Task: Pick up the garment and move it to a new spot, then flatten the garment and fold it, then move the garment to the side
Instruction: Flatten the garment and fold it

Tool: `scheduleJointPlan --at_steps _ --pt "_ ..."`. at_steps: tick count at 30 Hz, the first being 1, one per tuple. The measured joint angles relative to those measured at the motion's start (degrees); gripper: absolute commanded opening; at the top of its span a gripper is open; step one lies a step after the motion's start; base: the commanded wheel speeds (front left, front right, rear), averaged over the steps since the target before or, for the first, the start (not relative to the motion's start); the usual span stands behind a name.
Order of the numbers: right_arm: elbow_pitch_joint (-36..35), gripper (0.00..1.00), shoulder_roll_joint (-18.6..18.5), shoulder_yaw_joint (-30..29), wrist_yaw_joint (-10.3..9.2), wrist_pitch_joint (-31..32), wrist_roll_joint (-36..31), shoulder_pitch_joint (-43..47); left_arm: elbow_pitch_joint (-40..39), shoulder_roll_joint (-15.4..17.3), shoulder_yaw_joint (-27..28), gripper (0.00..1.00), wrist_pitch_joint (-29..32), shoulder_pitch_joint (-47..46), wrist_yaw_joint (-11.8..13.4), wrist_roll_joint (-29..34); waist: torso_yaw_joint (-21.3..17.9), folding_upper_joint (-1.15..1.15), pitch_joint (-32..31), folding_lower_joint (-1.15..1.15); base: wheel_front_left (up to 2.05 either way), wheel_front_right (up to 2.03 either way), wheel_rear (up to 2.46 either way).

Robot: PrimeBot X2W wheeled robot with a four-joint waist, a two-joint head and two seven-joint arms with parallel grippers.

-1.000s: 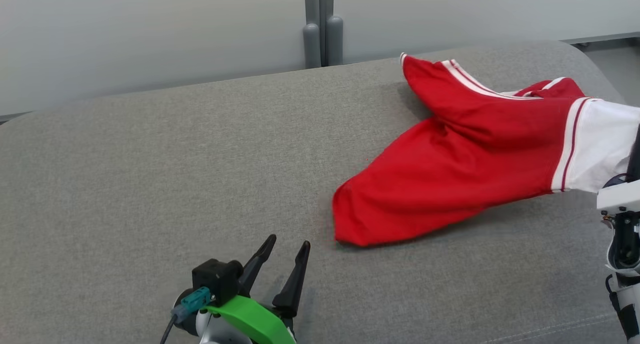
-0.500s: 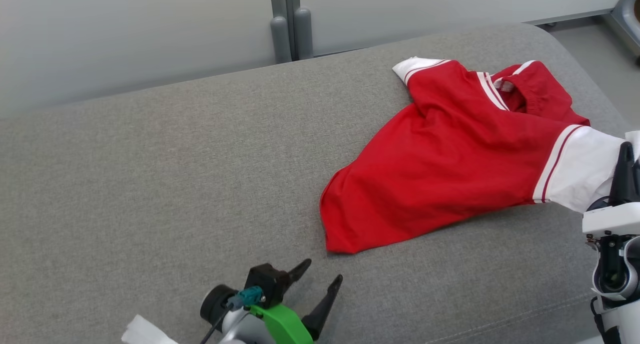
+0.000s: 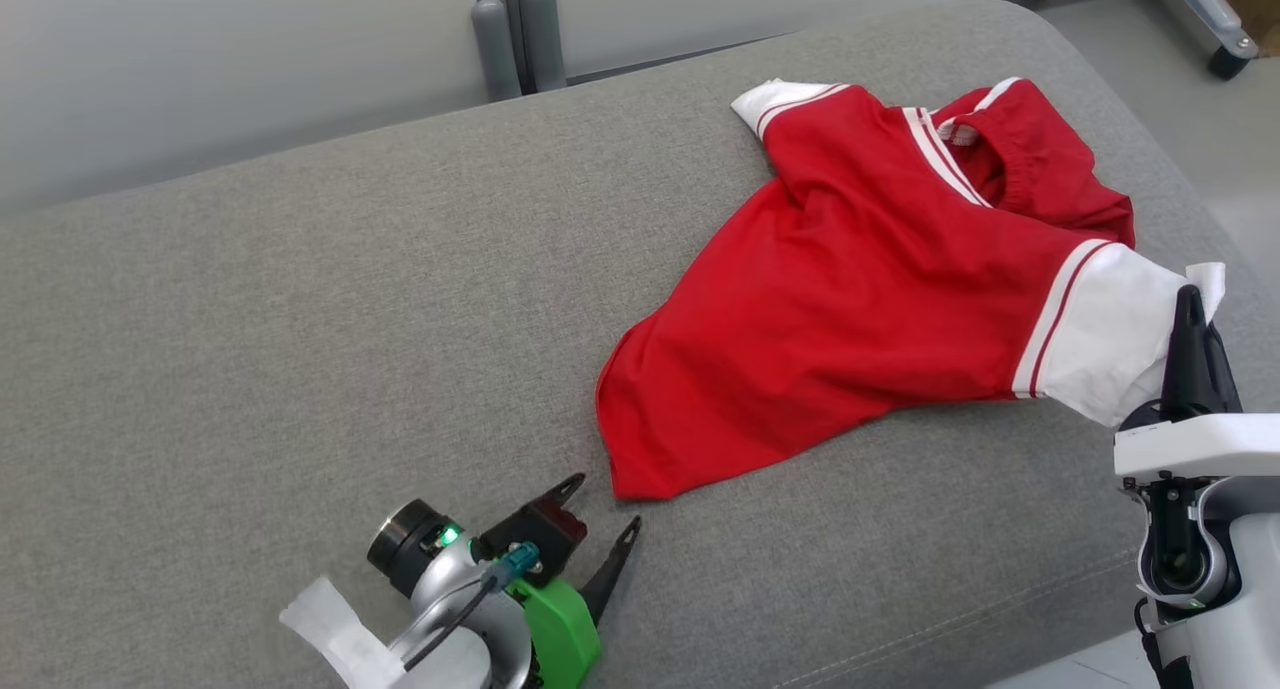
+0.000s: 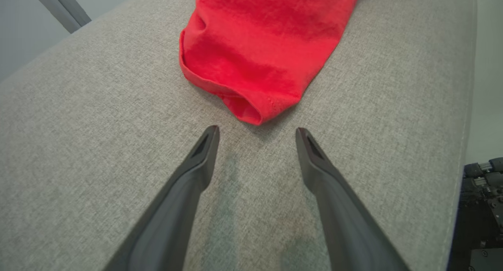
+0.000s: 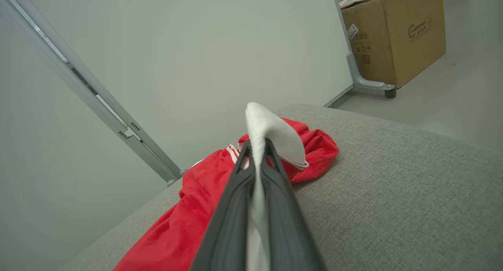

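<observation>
The garment is a red piece with white stripes and a white band, spread loosely on the right half of a grey cushioned surface. My right gripper is shut on the garment's white edge at the far right and holds it a little off the surface; the right wrist view shows the white cloth pinched between the fingers. My left gripper is open, low on the cushion just short of the garment's near red corner, with the corner lying just ahead of the gap between its fingers.
A pale wall panel with a grey post runs behind the cushion. A cardboard box and a wheeled frame foot stand on the floor beyond the right end. The cushion's front edge is near my left gripper.
The camera has swung, shifting the whole scene left and up. My left gripper has turned toward the garment's near corner. My right gripper has kept its hold on the white edge.
</observation>
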Motion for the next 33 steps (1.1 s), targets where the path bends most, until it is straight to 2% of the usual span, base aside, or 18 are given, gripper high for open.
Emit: scheduleJointPlan --at_steps 6,18,22,23,26,28,30,31,33 --pt "-0.36 0.00 0.69 -1.46 0.53 0.00 -0.94 -0.24 1.89 -4.68 4.98 1.00 -0.47 0.07 0.00 -9.50 -1.49 0.00 1.62 0.00 0.00 0.00 0.00" --pt "-0.30 0.00 1.77 -3.61 2.00 0.00 -3.14 -0.25 5.99 -4.54 6.19 1.00 -0.14 -0.70 -0.22 -12.88 -2.04 0.00 2.72 0.00 0.00 0.00 0.00" --pt "-0.13 0.00 2.07 -3.82 2.52 0.00 -3.68 -0.26 6.22 -4.56 6.00 0.94 -0.83 -1.68 -0.47 -13.81 -2.02 0.00 2.77 0.00 0.00 0.00 0.00" --pt "-0.07 0.00 2.16 -3.90 2.54 0.00 -3.87 -0.27 6.33 -4.56 5.95 0.88 -1.27 -1.94 -0.48 -14.06 -2.02 0.00 2.80 0.00 0.00 0.00 0.00" --pt "0.07 0.00 2.48 -4.04 2.61 0.00 -4.25 -0.27 6.79 -4.57 5.54 0.47 -1.29 -2.25 -1.00 -15.19 -2.02 0.00 2.86 0.00 0.00 0.00 0.00" --pt "0.19 0.00 2.70 -4.21 3.03 0.00 -4.46 -0.29 7.03 -4.56 4.72 0.31 -1.30 -2.26 -1.23 -15.38 -2.04 0.00 2.89 0.00 0.00 0.00 0.00" --pt "0.36 0.00 2.92 -4.33 3.16 0.00 -4.50 -0.33 6.79 -4.57 3.97 0.07 -1.34 -2.26 -1.52 -16.28 -2.06 0.00 2.91 0.00 0.00 0.00 0.00" --pt "0.45 0.00 3.00 -4.41 3.18 0.00 -4.64 -0.35 6.59 -4.56 3.53 0.00 -1.77 -2.27 -1.79 -16.64 -2.08 0.00 2.92 0.00 0.00 0.00 0.00" --pt "0.64 0.00 3.14 -4.53 3.21 0.00 -4.97 -0.48 5.86 -4.55 2.49 0.00 -2.02 -2.31 -2.12 -17.51 -2.14 0.00 2.94 0.00 0.00 0.00 0.00"
